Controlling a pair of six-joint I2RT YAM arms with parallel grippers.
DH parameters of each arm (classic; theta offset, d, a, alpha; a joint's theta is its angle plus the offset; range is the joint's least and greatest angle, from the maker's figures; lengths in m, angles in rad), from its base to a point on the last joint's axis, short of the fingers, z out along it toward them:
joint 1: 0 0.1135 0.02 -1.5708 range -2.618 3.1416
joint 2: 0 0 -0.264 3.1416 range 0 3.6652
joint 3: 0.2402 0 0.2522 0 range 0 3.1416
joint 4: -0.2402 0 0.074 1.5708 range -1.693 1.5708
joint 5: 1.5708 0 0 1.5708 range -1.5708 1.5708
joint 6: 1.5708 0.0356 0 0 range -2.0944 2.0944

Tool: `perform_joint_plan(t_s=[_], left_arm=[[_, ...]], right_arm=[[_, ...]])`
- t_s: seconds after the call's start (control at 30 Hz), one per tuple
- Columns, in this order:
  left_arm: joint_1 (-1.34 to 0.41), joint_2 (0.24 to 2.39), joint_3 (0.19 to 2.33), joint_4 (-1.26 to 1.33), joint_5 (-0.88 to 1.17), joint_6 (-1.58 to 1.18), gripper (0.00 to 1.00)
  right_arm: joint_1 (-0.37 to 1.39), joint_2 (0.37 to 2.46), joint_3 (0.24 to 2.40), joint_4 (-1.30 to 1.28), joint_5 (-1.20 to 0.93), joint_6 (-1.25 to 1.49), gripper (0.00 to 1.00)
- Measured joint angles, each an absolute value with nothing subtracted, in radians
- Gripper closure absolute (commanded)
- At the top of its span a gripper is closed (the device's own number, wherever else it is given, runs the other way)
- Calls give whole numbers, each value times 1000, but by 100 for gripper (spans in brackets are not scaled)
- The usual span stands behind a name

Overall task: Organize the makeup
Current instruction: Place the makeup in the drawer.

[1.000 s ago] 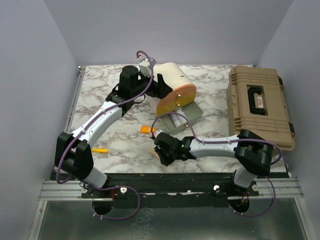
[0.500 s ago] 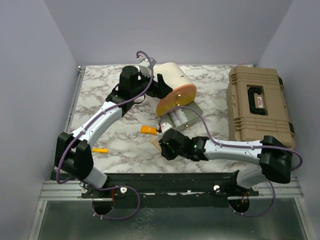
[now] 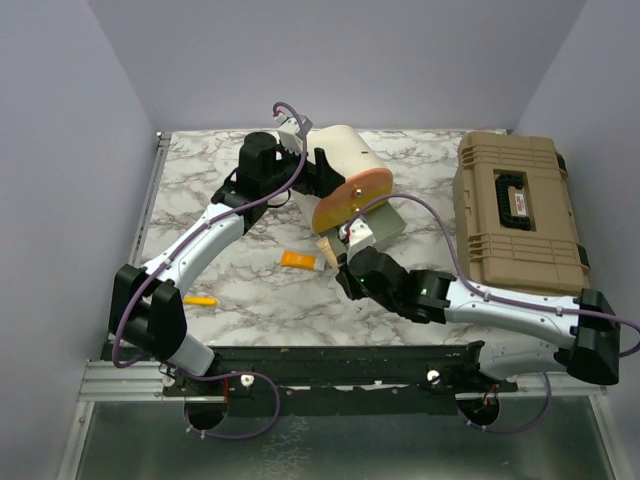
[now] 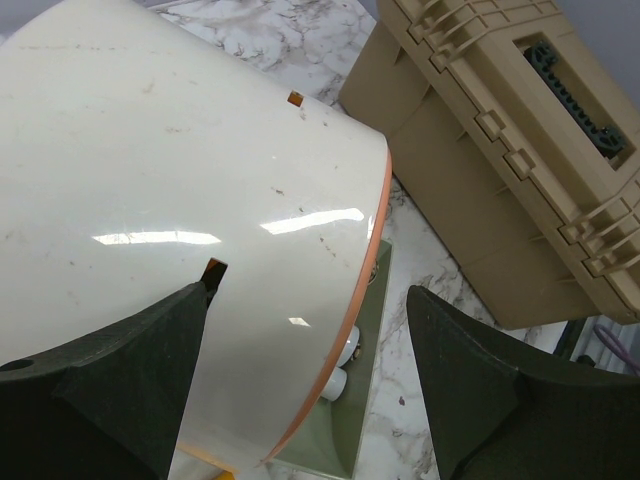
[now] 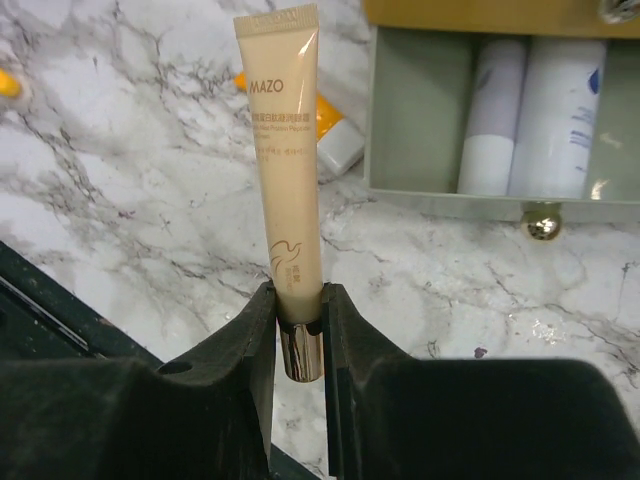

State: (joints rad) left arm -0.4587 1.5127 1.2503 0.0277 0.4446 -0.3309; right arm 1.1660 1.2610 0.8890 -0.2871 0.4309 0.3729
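Evidently the step in hand is carrying one piece of makeup to its slot. The right end effector [image 5: 298,296] is clenched on a cream tube [image 5: 286,170], pinching it just above the bronze cap with the crimped end pointing away. In the wrist view the green tray [image 5: 418,110] sits at the upper right of the frame and already holds a lilac tube [image 5: 489,115] and a white tube [image 5: 562,110] side by side, with bare floor to their left. A small gold knob [image 5: 543,222] sits at its near wall.

The next move, as I judge it, is to swing the tube right and forward over that bare strip, line it up with its neighbours, lower it and let go — minding the round case [image 3: 350,178] whose orange rim overhangs the tray. The left end effector [image 4: 308,292] stands wide open above that case; it is not gripping it.

An orange tube [image 3: 298,261] lies on the table [image 3: 250,290] at mid-frame, and a yellow pen [image 3: 200,300] lower left — both not yet put away.

Only "MAZO" reads clearly on the held tube; the finer lines beneath are too small. Blue print on the white tube is illegible, as is the red label on the toolbox [image 3: 518,240].
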Motion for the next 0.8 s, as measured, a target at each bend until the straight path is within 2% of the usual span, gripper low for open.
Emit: perform_joint_plan(t_s=[0.23,0.43,0.8], left_arm=[[-459,1513,1250,28,445,-331,17],[-459,1513,1250,27,445,-332,17],[-459,1512,1250,27,445,-332,17]], right_arm=[[1114,1166,871,-288,440,432,100],[915,1170,880,-325,290,514,100],[851,1375,999,-432,125,641,100]])
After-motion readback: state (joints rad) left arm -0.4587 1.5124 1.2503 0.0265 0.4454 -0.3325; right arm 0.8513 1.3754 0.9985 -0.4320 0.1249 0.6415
